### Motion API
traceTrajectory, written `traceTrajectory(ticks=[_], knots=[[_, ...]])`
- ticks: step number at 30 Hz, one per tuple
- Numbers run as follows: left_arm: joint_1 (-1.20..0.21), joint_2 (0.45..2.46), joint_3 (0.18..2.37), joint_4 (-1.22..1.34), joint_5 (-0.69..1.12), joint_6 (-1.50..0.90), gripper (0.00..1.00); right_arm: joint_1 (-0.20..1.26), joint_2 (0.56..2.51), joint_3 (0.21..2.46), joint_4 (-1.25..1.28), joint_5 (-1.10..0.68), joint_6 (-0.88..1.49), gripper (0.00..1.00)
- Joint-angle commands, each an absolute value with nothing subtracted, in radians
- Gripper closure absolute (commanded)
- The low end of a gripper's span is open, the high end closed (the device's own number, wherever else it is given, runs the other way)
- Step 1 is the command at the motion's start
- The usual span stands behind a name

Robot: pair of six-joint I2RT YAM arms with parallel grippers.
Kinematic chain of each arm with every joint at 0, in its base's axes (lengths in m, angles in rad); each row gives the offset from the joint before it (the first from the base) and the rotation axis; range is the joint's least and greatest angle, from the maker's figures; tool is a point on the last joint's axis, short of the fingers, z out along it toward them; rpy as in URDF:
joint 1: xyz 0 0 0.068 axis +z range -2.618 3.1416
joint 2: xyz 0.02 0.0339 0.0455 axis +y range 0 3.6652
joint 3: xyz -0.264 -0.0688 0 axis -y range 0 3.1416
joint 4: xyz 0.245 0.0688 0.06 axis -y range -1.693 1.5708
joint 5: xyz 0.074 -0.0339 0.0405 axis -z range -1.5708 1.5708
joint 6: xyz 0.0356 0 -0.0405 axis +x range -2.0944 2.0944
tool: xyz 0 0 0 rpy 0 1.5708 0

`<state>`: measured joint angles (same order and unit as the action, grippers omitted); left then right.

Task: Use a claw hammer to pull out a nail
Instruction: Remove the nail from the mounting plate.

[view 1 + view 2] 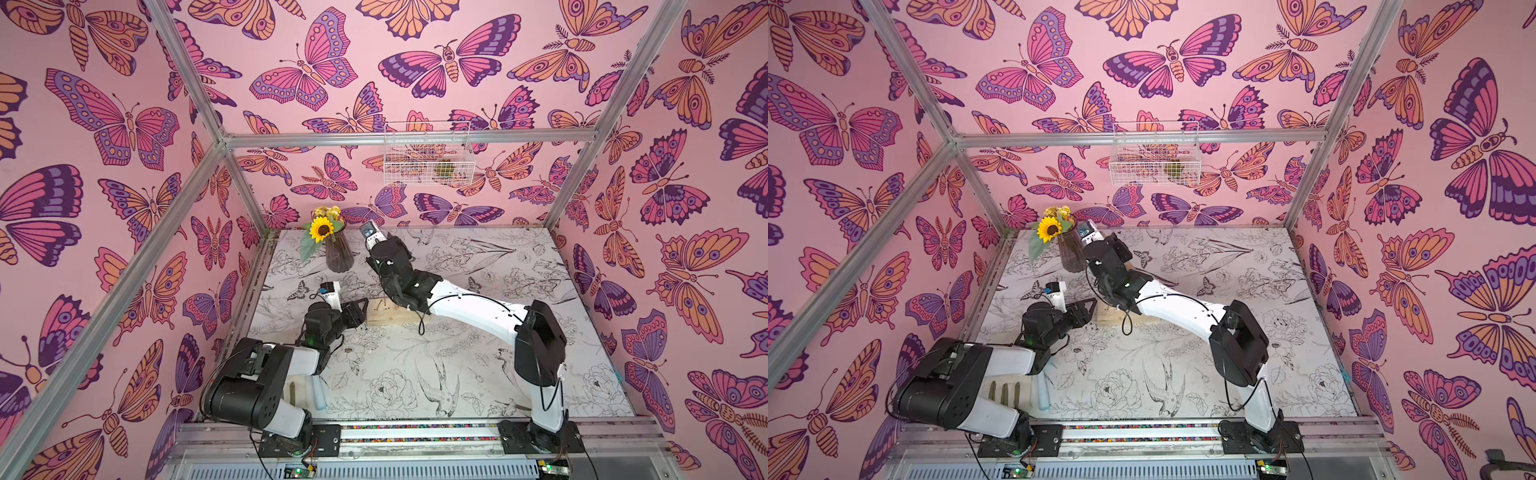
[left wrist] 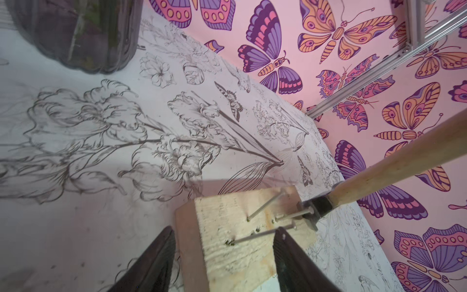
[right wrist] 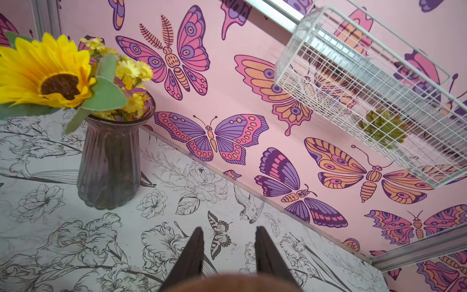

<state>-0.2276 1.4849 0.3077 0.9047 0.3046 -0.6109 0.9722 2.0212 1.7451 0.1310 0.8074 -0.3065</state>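
Claw hammer [image 2: 379, 172], light wooden handle, grey steel head: claw hooked on thin steel nail [image 2: 293, 214] in pale wooden block [image 2: 240, 252]. Handle slants up, away from block, pinched in right tool [image 3: 229, 230]. Left tool [image 2: 223, 228] open just short of block, not clamping it.

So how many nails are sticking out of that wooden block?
3. On the wooden block: one nail stands free, one meets the hammer claw, one nearest the left gripper. Others may be hidden.
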Motion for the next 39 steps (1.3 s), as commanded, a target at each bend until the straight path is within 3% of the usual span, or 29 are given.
traceTrajectory(ticks=[1,23,39], knots=[[-0.216,1.457,0.291,0.816,0.29,-0.589,0.39,0.992,2.018,1.832,0.241,0.916,-0.471,1.0],[-0.218,1.657,0.358,0.947,0.433,-0.611,0.51,1.009,2.042,1.888,0.195,0.879,-0.384,1.0],[-0.218,1.721,0.377,0.994,0.482,-0.621,0.61,0.903,1.891,1.643,0.205,0.711,-0.017,1.0]])
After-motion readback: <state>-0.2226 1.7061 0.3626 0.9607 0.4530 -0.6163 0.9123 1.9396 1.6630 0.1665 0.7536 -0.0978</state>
